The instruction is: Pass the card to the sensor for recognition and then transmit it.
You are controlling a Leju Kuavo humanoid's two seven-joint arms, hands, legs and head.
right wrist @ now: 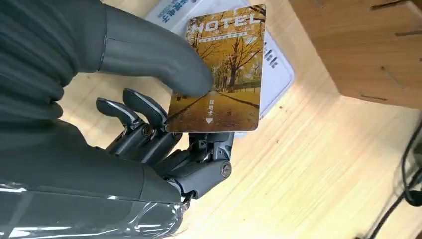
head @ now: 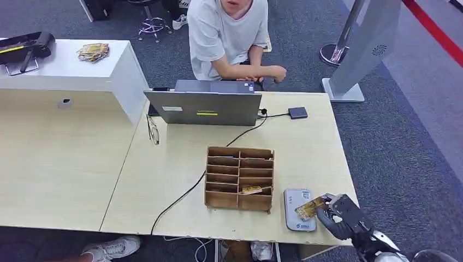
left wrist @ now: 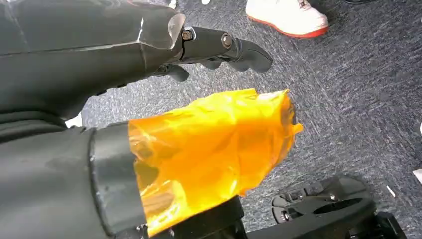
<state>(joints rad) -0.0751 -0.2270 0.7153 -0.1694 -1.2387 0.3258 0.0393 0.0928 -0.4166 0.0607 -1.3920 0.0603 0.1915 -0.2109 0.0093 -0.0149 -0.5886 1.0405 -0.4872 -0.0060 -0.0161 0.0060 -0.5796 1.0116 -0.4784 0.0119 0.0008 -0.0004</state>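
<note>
My right hand [head: 339,215] [right wrist: 164,134] pinches a yellow hotel card [head: 309,208] [right wrist: 222,74] printed with autumn trees, thumb pressed on its face. The card hovers just over the grey-white sensor pad [head: 298,209] [right wrist: 276,69], which lies flat near the table's front right edge. My left hand [left wrist: 219,47] hangs over the carpet, its fingers apart with nothing in them and its thumb wrapped in orange tape.
A wooden card rack [head: 239,178] with one card in a slot stands left of the sensor. Behind it are a laptop [head: 203,107], a black cable [head: 185,194] and glasses [head: 153,129]. A person [head: 229,33] sits across the table. The table edge [head: 344,164] is close on the right.
</note>
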